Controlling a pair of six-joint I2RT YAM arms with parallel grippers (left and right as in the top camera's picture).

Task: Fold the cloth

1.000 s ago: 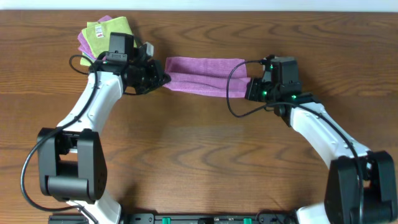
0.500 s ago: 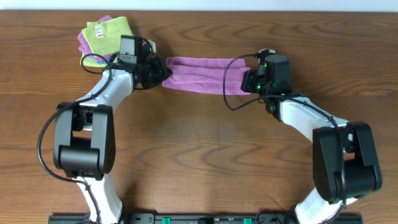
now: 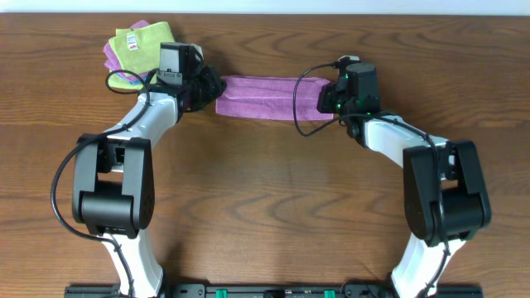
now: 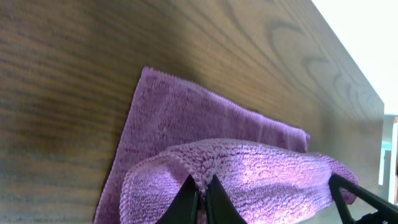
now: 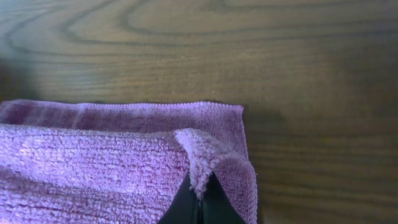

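Overhead: left gripper [image 3: 214, 88], right gripper [image 3: 325, 99] pinch cloth [image 3: 263, 96] ends; edges seemingly aligned, table [image 3: 265, 194] open.

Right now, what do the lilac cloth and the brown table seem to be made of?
The lilac fuzzy cloth looks like microfibre terry, soft and matte: short looped pile shows. The brown table looks like wood or wood-look laminate, smooth and slightly glossy: grain rings show.

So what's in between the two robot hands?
The purple cloth runs from the left gripper to the right gripper, each pinching one end. The overhead view shows it best.
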